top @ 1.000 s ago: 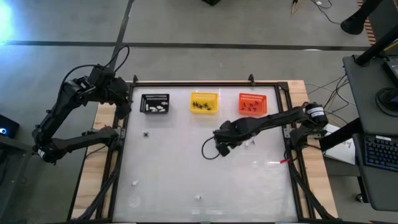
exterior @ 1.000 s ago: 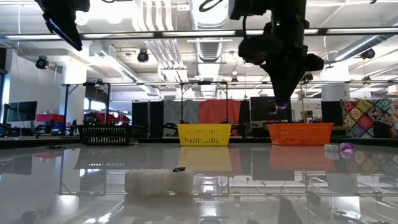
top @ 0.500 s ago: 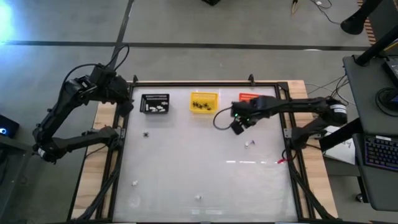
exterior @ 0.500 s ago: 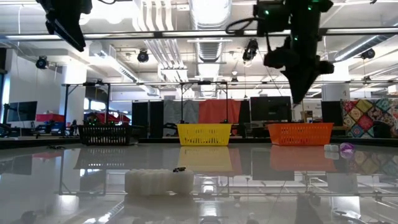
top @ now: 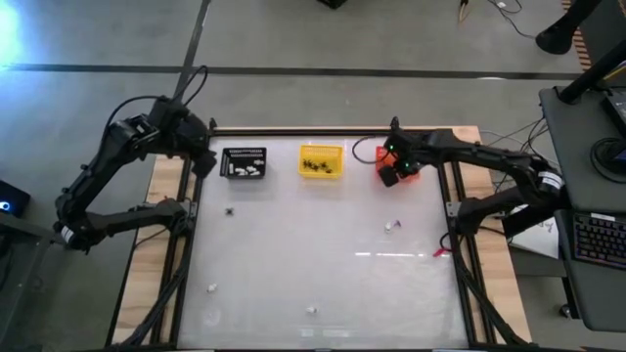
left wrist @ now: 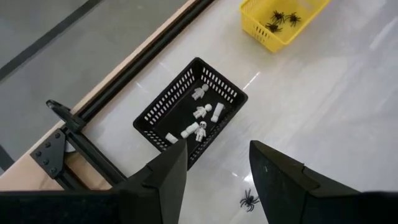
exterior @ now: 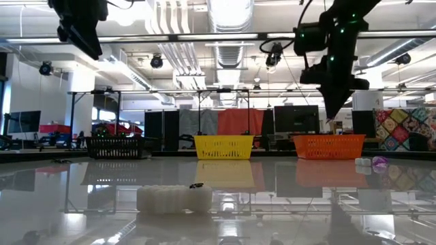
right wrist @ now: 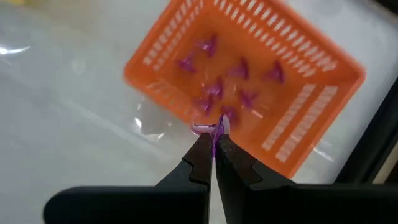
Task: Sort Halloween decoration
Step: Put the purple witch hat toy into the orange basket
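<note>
Right gripper (right wrist: 213, 138): over the orange basket (top: 395, 156) near the far right corner of the surface (top: 323, 264). Fingers (right wrist: 193, 158) pressed together, pinching a purple bit (right wrist: 211, 129) at their very tips; the bit sticks out just past the tips, above the basket's near rim.
Orange basket contents: several more purple bits (right wrist: 239, 67), loose on the basket floor.
Left gripper (left wrist: 214, 163): raised beside the far left corner, above the black basket (left wrist: 189, 107). Fingers (left wrist: 166, 174) spread, nothing between them.
Black basket: far edge, left of the yellow one; white bits (left wrist: 200, 112) inside.
Yellow basket (top: 321, 160): far edge, middle; black spider shapes (left wrist: 277, 18) inside.
Loose on surface: one black spider (left wrist: 249, 200) just on the near side of the black basket, below the left fingers' gap and not touched; a pale bit (top: 393, 226) right of centre; white bits (top: 212, 287) near the near left, another (top: 312, 310) by the near edge.
Low view: a purple piece (exterior: 379, 162) lies on the surface at the right, by the orange basket.
</note>
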You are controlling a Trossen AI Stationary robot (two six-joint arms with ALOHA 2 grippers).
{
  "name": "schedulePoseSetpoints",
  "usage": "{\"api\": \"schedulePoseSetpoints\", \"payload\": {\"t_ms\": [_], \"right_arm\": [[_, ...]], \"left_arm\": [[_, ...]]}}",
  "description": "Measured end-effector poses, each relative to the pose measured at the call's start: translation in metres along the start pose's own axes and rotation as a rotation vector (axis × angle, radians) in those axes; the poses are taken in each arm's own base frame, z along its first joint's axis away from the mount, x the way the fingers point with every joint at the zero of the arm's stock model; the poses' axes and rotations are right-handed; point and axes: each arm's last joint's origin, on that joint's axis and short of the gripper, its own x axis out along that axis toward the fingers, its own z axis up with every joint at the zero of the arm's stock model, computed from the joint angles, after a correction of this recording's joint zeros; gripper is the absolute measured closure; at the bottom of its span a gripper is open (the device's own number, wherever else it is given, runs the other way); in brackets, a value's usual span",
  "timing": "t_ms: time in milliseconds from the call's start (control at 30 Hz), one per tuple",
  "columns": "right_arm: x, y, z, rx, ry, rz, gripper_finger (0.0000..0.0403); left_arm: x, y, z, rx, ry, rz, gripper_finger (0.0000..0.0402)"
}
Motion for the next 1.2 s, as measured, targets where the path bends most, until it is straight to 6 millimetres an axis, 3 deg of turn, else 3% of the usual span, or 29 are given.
{"api": "schedulePoseSetpoints", "payload": {"t_ms": [467,1200], "right_arm": [[0.017,-0.031,0.022,-0.005,0.029,-0.052,0.0394],[0.024,-0.029,0.023,0.076,0.066,-0.009,0.0387]], "left_arm": [[0.005,0.0,0.0,-0.03,0.05,-0.006,0.0244],[0.005,0.0,0.0,-0.023,0.051,-0.007,0.0244]]}}
